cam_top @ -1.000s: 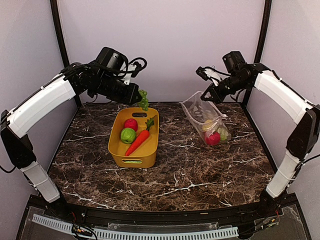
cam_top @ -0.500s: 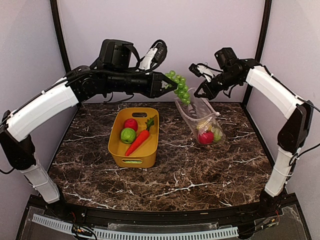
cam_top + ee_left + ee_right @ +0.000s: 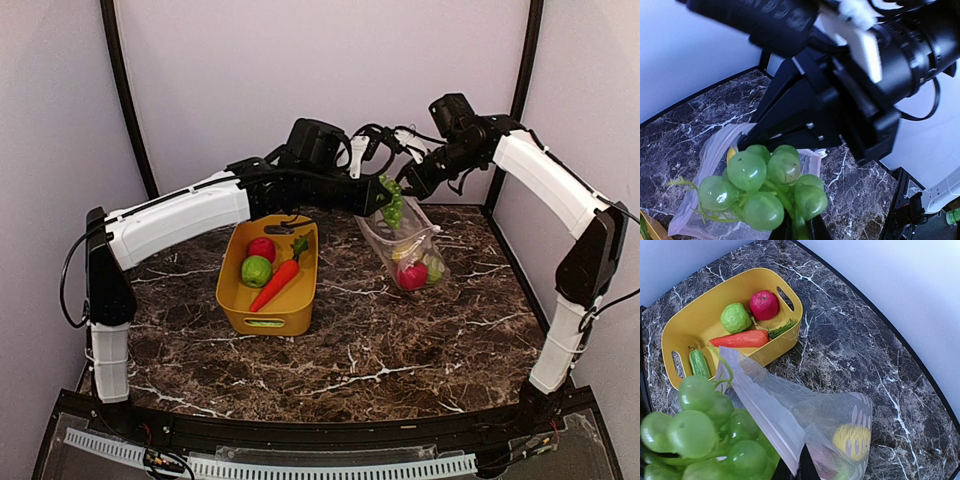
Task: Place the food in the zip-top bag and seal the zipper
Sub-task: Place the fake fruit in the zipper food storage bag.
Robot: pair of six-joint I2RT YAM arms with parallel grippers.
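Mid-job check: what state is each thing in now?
grapes, held at the bag's mouth
zip-top bag, hanging, unsealed, partly filled
left pincer, shut on the grapes
right pincer, shut on the bag's edge
yellow tub, upright, carrot inside

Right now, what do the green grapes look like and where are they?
The green grapes are a bunch of round, shiny, see-through, plastic-looking balls with a thin curly stem. The jaws of the left gripper pinch the bunch at its base, holding it in the air at the open mouth of the zip-top bag, not inside yet.
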